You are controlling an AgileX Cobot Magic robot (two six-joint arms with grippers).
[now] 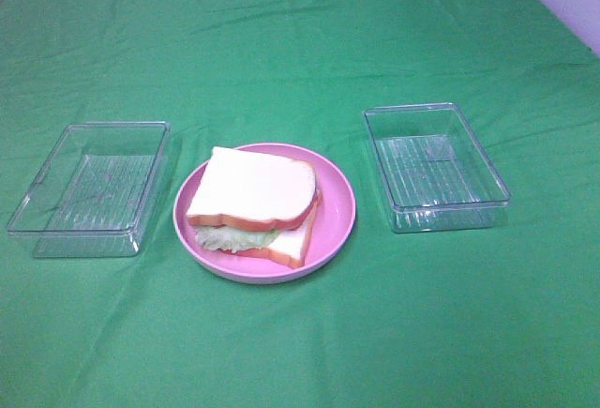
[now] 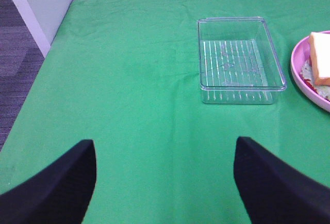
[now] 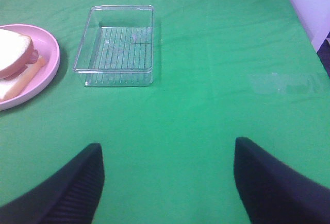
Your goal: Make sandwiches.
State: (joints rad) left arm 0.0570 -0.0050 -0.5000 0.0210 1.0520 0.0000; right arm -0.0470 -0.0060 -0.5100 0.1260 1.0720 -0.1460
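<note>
Black claws: left gripper [image 2: 165, 183] and right gripper [image 3: 167, 183] both spread wide, nothing between them.
Surface: green cloth [image 1: 300, 333], slightly creased.
Sandwich [image 1: 255, 204]: stacked on pink plate [image 1: 337, 225], between two clear trays [image 1: 89, 188] [image 1: 436, 166]; white bread, orange crust, lettuce peeking out.

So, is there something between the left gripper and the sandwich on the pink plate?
Nothing blocks it. The left gripper hangs open over bare green cloth; the clear box sits ahead, beside the plate, not before the sandwich.
</note>
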